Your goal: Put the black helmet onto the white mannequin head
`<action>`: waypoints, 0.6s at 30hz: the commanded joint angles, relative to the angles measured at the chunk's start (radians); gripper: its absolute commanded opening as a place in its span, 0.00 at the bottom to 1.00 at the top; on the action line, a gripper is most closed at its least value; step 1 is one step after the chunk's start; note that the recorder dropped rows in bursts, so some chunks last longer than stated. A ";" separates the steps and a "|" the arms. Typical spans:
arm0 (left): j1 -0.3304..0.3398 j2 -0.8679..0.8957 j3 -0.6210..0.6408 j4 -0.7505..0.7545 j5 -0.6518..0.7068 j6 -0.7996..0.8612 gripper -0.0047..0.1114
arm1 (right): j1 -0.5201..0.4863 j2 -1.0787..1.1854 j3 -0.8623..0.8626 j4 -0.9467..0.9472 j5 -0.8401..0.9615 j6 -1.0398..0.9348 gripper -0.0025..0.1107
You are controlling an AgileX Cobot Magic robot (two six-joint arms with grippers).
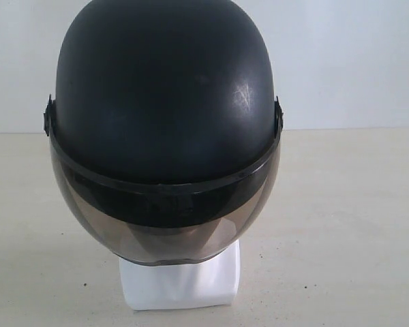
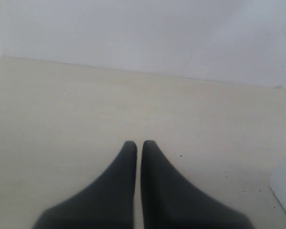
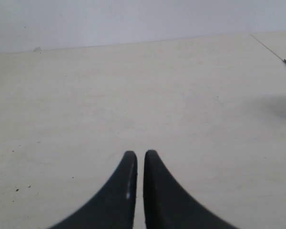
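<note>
The black helmet (image 1: 163, 88), filling the frame's centre, sits over the white mannequin head (image 1: 180, 283), whose base shows lower centre. The left gripper (image 2: 139, 143) and right gripper (image 3: 140, 153) are both closed and empty above the table (image 1: 341, 225). Placement looks complete; the arms need only keep clear.

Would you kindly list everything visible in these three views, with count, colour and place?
table: one, cream, beneath everything.
wall: one, white, behind the table.
white mannequin head: one, white, standing on the table, mostly covered.
black helmet: one, matte black with smoky visor, seated on the white mannequin head.
left gripper: one, black, shut and empty, above the table.
right gripper: one, black, shut and empty, above the table.
</note>
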 commanded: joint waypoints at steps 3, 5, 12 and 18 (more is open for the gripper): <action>0.001 -0.004 0.003 0.002 -0.002 0.005 0.08 | 0.001 -0.002 0.000 -0.010 -0.005 0.001 0.08; 0.001 -0.004 0.003 0.002 -0.002 0.005 0.08 | 0.001 -0.002 0.000 -0.010 -0.005 0.001 0.08; 0.001 -0.004 0.003 0.002 -0.002 0.005 0.08 | 0.001 -0.002 0.000 -0.010 -0.005 0.001 0.08; 0.001 -0.004 0.003 0.002 -0.002 0.005 0.08 | 0.001 -0.002 0.000 -0.010 -0.005 0.011 0.08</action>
